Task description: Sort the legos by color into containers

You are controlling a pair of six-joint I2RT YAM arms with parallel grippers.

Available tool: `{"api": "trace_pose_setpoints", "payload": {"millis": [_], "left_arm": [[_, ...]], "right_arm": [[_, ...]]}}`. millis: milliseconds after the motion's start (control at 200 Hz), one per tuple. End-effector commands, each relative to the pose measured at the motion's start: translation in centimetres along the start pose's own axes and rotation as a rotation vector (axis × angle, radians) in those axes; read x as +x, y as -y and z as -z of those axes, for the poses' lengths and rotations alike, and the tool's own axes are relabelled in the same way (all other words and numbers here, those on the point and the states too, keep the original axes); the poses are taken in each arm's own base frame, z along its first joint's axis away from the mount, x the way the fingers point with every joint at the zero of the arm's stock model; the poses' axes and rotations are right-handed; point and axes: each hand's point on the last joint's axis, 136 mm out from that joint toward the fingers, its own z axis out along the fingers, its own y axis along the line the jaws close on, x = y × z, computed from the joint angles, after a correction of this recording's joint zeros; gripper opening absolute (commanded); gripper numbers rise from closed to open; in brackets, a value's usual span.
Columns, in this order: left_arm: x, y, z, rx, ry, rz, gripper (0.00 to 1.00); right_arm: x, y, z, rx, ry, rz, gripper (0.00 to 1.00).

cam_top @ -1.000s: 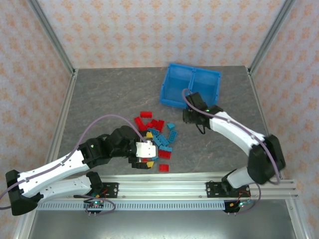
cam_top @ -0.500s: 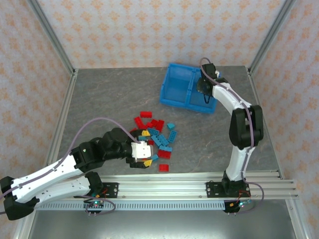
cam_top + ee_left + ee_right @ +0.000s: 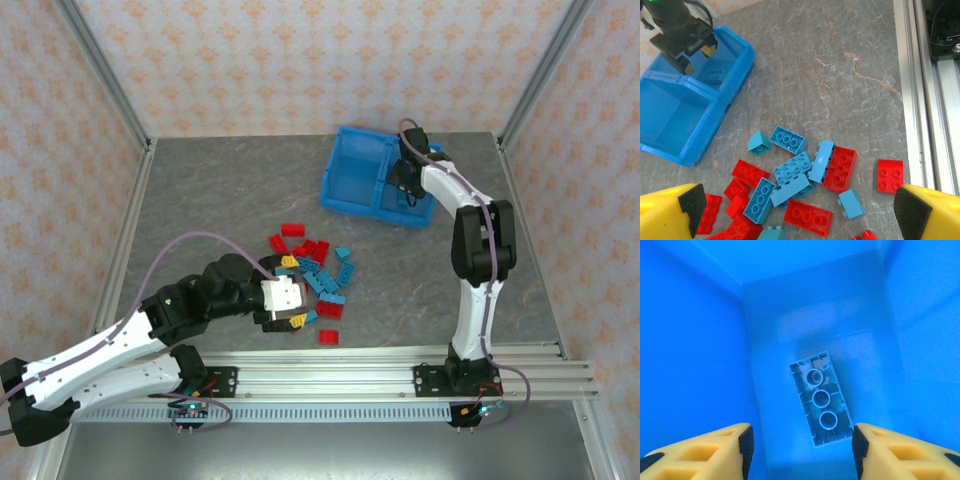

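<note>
The legos (image 3: 318, 272), red and teal mixed, lie heaped near-centre on the desk (image 3: 200, 200) under the left gripper (image 3: 800, 215), spread wide for a pick, while far right the right gripper (image 3: 801, 450), jaws parted and empty, hangs in the right compartment of the bin (image 3: 350, 185) above one teal brick (image 3: 820, 400) lying studs-down.

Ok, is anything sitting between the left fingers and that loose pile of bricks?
Nothing visible does. The left fingers stand wide open directly above the red and teal legos; the bin and the right fingers sit well off at the far side.
</note>
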Motion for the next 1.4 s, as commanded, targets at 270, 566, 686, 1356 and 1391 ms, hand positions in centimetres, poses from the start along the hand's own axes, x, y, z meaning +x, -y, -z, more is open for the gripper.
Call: {"api": "trace_pose_setpoints", "payload": {"millis": [270,566,686,1356,1391], "left_arm": [[1.4,0.2,0.7,0.041,-0.043,-0.074,1.00],[2.1,0.5,-0.1,0.076,-0.071,-0.069,1.00],[2.4,0.3,0.0,0.064,-0.084,-0.069,1.00],[2.5,0.1,0.2,0.045,-0.084,-0.081,1.00],[2.4,0.1,0.2,0.044,-0.081,-0.081,1.00]], "right_arm": [[16.1,-2.0,13.3,-0.247,-0.061,0.096,0.62],[26.6,-5.1,11.8,-0.182,-0.199,0.164,0.93],[26.5,-4.7,9.9,-0.088,-0.138,0.174,0.79],[27.5,-3.2,7.2,-0.013,-0.121,0.162,0.37],[26.7,-3.2,8.1,-0.020,-0.096,0.165,0.37]]}}
